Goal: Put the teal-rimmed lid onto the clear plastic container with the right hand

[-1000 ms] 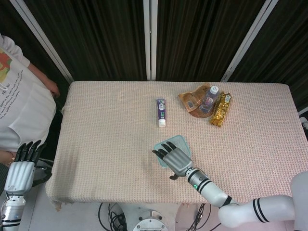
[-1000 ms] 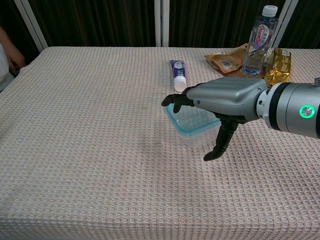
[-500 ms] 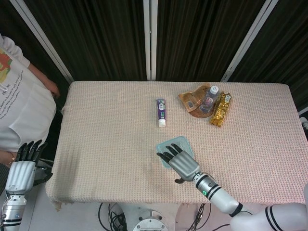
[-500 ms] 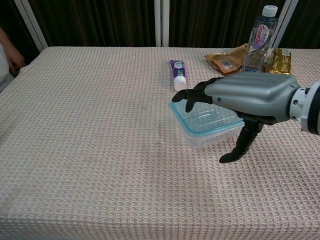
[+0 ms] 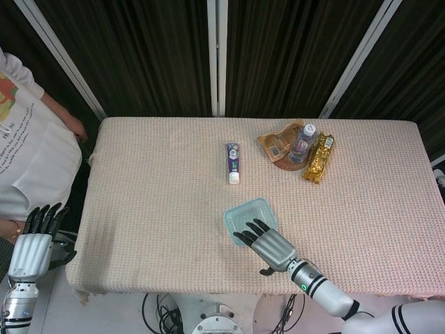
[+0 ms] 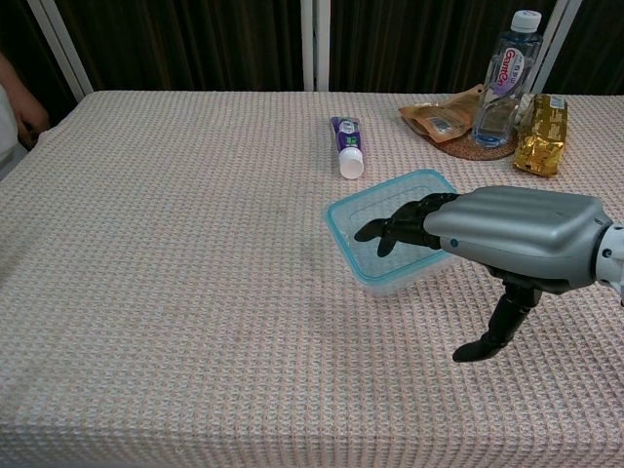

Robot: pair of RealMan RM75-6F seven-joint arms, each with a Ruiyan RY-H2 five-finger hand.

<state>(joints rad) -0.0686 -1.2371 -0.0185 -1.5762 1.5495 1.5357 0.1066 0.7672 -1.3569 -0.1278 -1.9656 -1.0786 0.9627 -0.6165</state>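
- Dark curtains with white poles hang behind a table (image 5: 139, 181) that wears a bumpy pinkish cloth.
- A clear plastic container (image 6: 390, 232) sits near the middle of the table, a bit toward the robot's right side.
- The teal-rimmed lid (image 5: 245, 213) is already lying on top of the container — its blue-green edge runs all around the box.
- The right hand (image 6: 507, 237) is held flat over the near corner of the lid, palm down, with its fingers (image 6: 395, 227) stretched out and a little apart. It holds nothing.
- The dark fingertips reach over the lid. I cannot tell if they touch it.
- The thumb of that hand points down toward the cloth, just beside the box.
- The left hand (image 5: 33, 241) is off the table at its left edge, down low, with its fingers straight and spread — nothing is in it.
- A purple and white tube (image 6: 346, 145) lies on the cloth behind the box, cap toward the robot.
- In the far right corner stands a water bottle (image 6: 505, 78) on a round mat, with a brown snack bag (image 6: 439, 117) on one side and a gold packet (image 6: 542, 133) on the other.
- A person in a white shirt (image 5: 28, 146) stands at the left of the table.
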